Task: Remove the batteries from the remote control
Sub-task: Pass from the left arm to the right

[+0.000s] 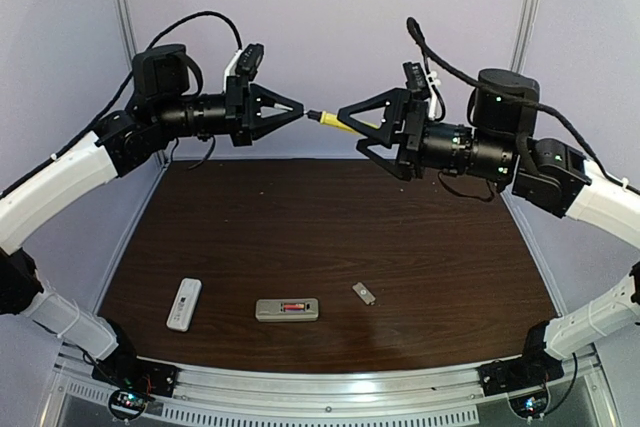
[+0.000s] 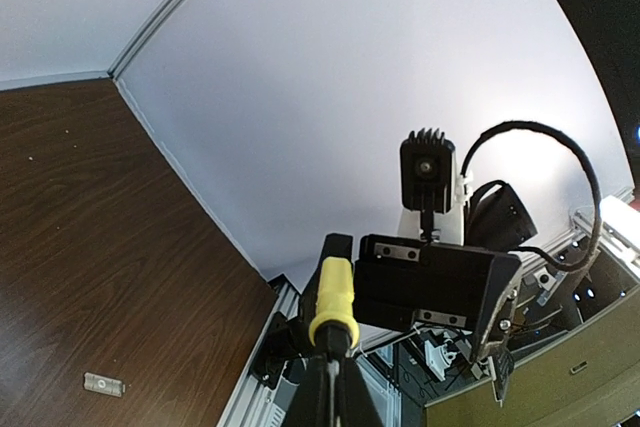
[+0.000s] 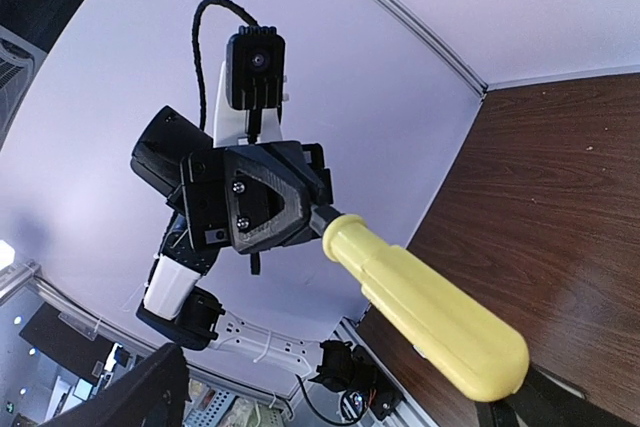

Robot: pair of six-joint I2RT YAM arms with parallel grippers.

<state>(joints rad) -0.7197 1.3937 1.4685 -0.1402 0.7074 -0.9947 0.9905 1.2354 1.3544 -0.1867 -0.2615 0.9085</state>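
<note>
- Both left fingers (image 1: 296, 109) are clamped on the screwdriver (image 1: 336, 123) shaft; the right fingers (image 1: 352, 117) are spread wide about its yellow handle.
- Far below both, the batteries (image 1: 293, 306) are seated in the opened remote (image 1: 272, 311) on the tabletop (image 1: 430, 247).
- Light, stiff, slippery cylinders are expected; each should be levered up at one end, then pinched mid-length.

Open remote (image 1: 287, 309) lies between second remote (image 1: 183, 304), left, and cover (image 1: 364, 293), right.
</note>
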